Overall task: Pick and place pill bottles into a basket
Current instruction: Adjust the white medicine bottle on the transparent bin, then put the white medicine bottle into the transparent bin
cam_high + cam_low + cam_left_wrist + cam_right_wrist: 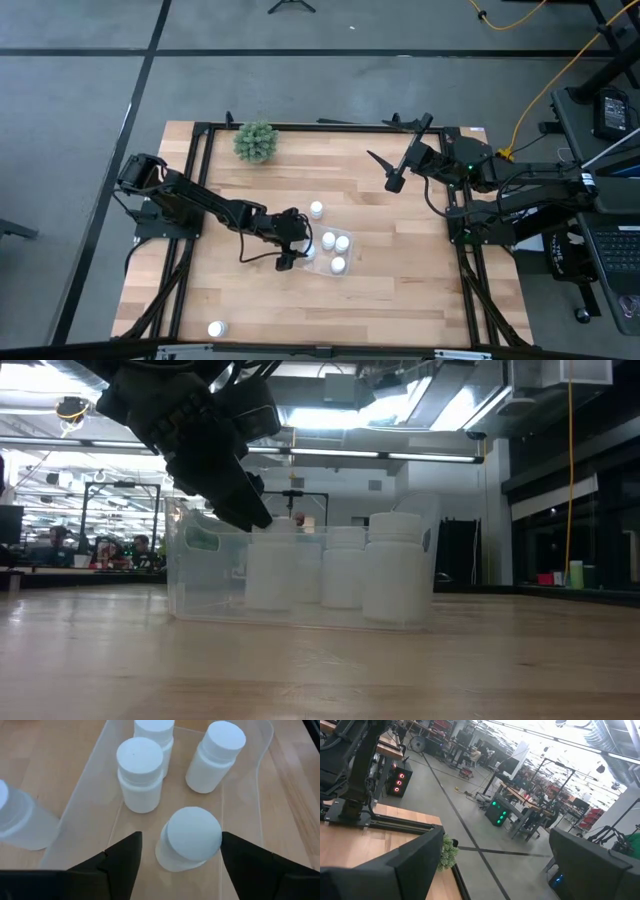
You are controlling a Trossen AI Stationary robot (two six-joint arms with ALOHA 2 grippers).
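Note:
Four white pill bottles stand on their bases in the clear basket [90, 795] at mid-table; one of them [192, 837] is between the fingers of my open left gripper [181, 847], which slants down over the basket's left end [300, 252]. The others [141, 772] [215, 755] stand farther in. One bottle [316, 209] stands on the table just beyond the basket, another [216, 328] near the front left edge. My right gripper [383, 170] hangs open and level, high over the far right of the table. My left gripper comes at the nearest bottle slanting down from the table's left, one finger on each side of its white cap [200, 832]. A gap shows beside one finger; the other finger [235, 855] lies right at the cap's edge, and I cannot tell whether it touches. The bottle stands in the basket.
A green bushy plant [256, 142] sits near the far left edge. A black frame rail [200, 180] borders the table. Bare wood lies in front of the basket and to its right.

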